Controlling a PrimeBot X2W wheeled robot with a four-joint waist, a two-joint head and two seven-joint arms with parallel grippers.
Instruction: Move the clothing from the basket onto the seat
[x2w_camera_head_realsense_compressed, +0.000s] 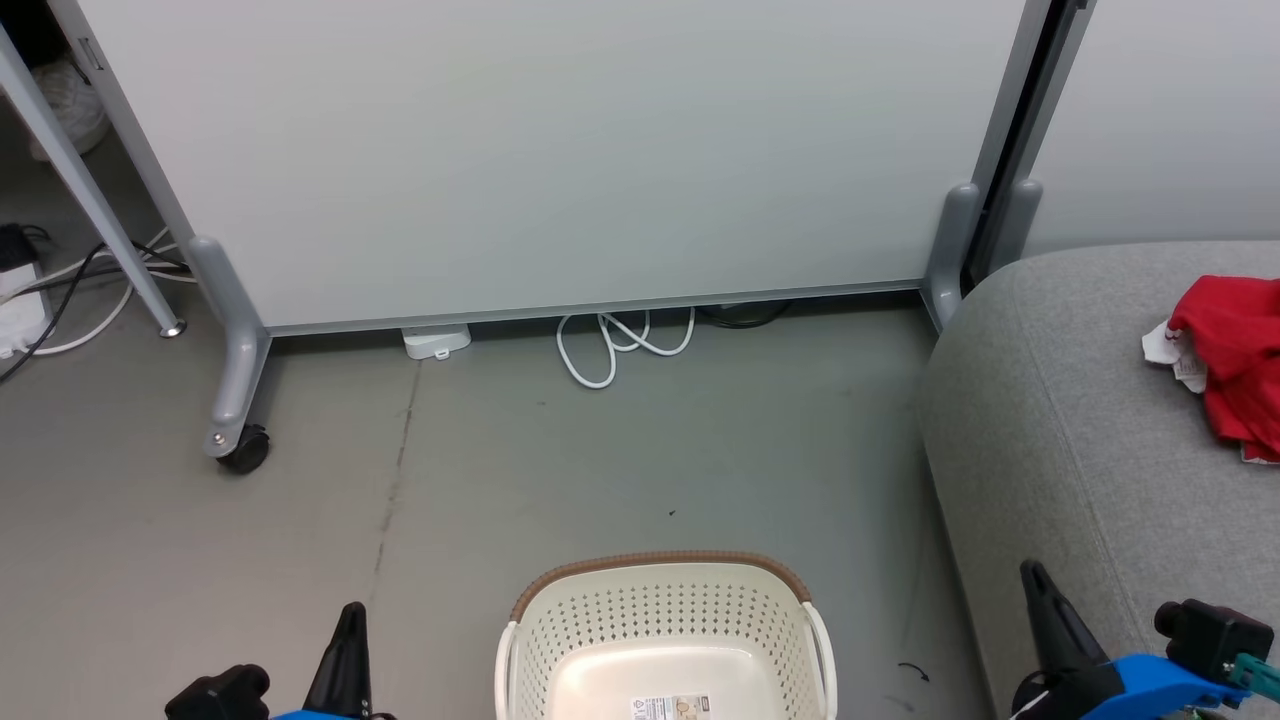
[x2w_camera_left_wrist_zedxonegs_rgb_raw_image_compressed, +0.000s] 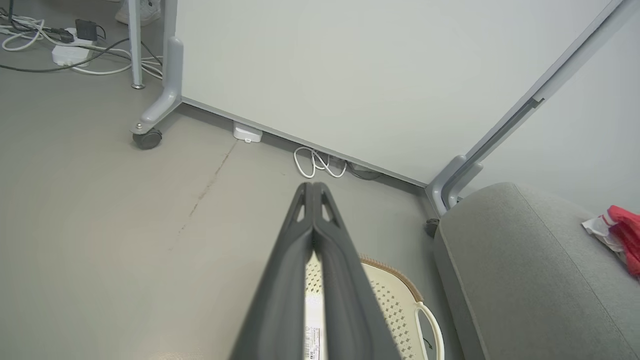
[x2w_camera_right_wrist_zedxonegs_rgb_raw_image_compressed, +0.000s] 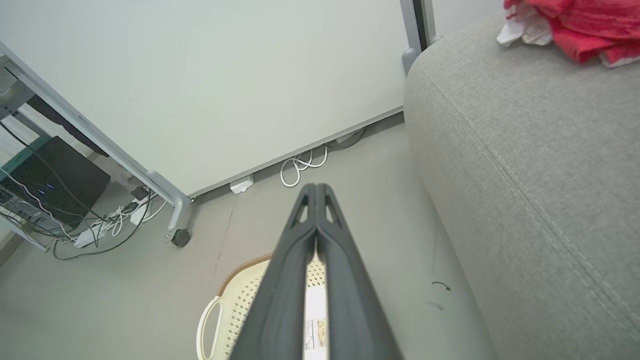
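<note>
Left fingers (x2w_camera_left_wrist_zedxonegs_rgb_raw_image_compressed: 285, 280) clenched empty, right fingers (x2w_camera_right_wrist_zedxonegs_rgb_raw_image_compressed: 350, 280) too. Between them, the basket (x2w_camera_head_realsense_compressed: 660, 562) label (x2w_camera_head_realsense_compressed: 672, 707) is unreadable. Clothing (x2w_camera_head_realsense_compressed: 1235, 350) lies on the seat (x2w_camera_head_realsense_compressed: 1060, 450) beyond the right fingers.

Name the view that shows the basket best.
Head view: the basket shows its brown rim, both handles and labelled bottom. In the wrist views the left fingers and right fingers cross its middle, leaving one side each.

The sticker (x2w_camera_head_realsense_compressed: 672, 707) in the basket (x2w_camera_head_realsense_compressed: 660, 565) is too small to read.

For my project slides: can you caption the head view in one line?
The cream basket on the floor shows nothing inside; the red clothing lies on the grey seat.
</note>
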